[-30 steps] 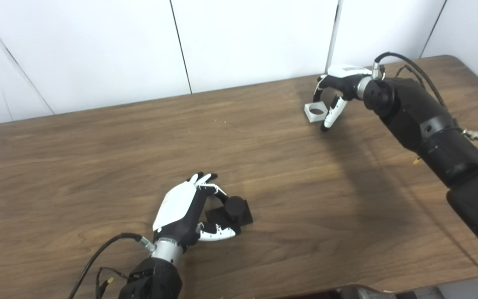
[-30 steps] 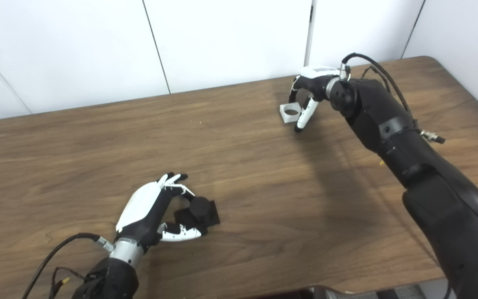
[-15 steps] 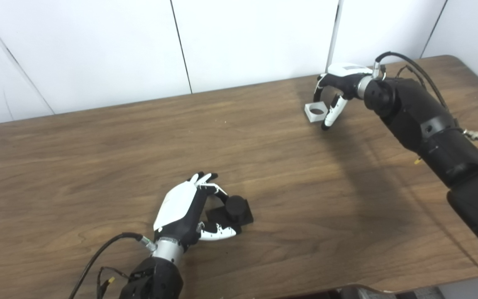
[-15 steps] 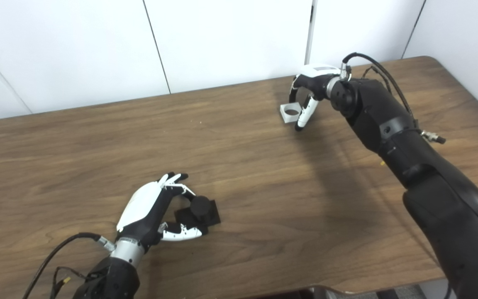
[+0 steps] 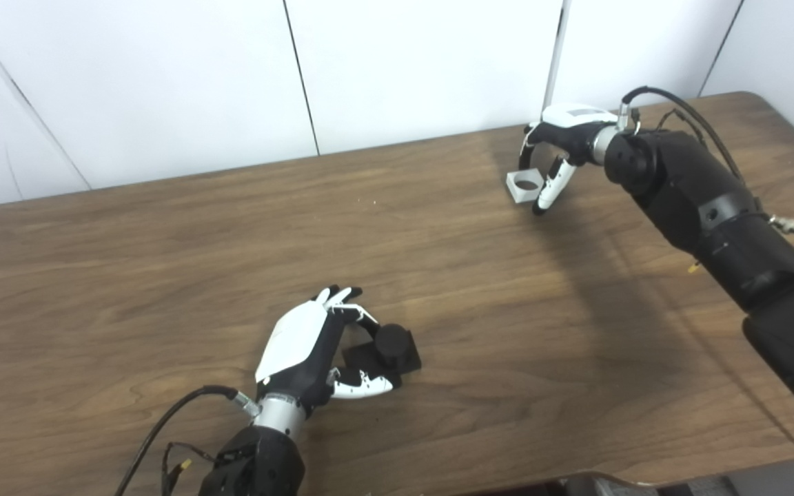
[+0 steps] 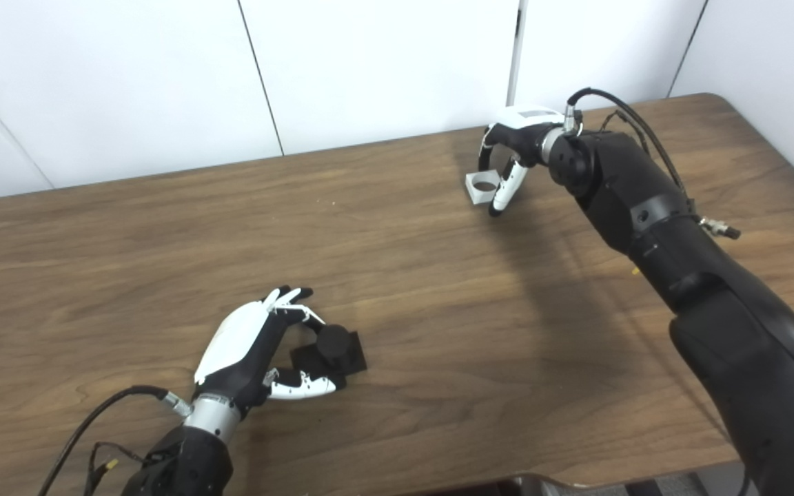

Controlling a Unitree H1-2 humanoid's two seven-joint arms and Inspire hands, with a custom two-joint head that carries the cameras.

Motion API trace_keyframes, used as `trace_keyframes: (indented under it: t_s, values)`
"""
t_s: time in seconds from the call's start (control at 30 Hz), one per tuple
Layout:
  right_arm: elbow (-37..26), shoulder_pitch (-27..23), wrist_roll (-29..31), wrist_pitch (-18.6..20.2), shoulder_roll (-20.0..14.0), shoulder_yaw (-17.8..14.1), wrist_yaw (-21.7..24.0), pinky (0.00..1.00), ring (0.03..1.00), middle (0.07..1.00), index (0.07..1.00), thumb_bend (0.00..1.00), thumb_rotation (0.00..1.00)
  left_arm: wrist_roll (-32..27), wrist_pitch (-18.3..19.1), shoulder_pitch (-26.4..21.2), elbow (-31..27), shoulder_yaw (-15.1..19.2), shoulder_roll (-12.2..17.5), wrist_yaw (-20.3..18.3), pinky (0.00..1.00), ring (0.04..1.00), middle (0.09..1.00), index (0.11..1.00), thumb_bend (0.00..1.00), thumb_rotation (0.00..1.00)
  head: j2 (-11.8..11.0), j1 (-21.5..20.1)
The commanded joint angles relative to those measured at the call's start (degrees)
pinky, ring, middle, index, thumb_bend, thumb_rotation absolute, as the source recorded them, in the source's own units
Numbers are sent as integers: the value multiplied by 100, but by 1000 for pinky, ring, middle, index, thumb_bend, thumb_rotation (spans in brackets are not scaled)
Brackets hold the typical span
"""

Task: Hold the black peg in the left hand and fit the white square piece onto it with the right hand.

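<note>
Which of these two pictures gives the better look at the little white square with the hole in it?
They are nearly equal. The left eye view shows the white square piece slightly better, with its round hole facing up and the right robot hand curled around it. The right eye view shows the same piece, much alike.

Brown wooden table [image 5: 163, 262], white panelled wall [image 5: 404, 62] behind it

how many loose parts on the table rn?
2. The black peg sits near the front, between the left hand's fingers and thumb. The white square piece lies at the far right, under the right hand. Nothing else shows.
</note>
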Motion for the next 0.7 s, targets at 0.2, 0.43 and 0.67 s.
trace_keyframes:
  t_s: [0.2, 0.43, 0.67]
  values:
    - [-40, -316, -21, -77, -48, -22, -119, 1000, 1000, 950, 648, 767, 197, 155, 16, -36, 160, -32, 40, 64, 990, 1000, 932, 497, 498, 84, -4, -5]
    - [-36, -294, -12, -47, -41, -37, -140, 1000, 1000, 949, 647, 772, 183, 166, 28, -53, 169, -43, 57, 58, 999, 1000, 941, 652, 560, 376, -2, 0]
    - [-66, -265, -24, -22, -37, -39, -154, 1000, 1000, 951, 645, 766, 165, 175, 64, -70, 140, -4, 58, -9, 1000, 1000, 942, 655, 569, 379, -3, -6]
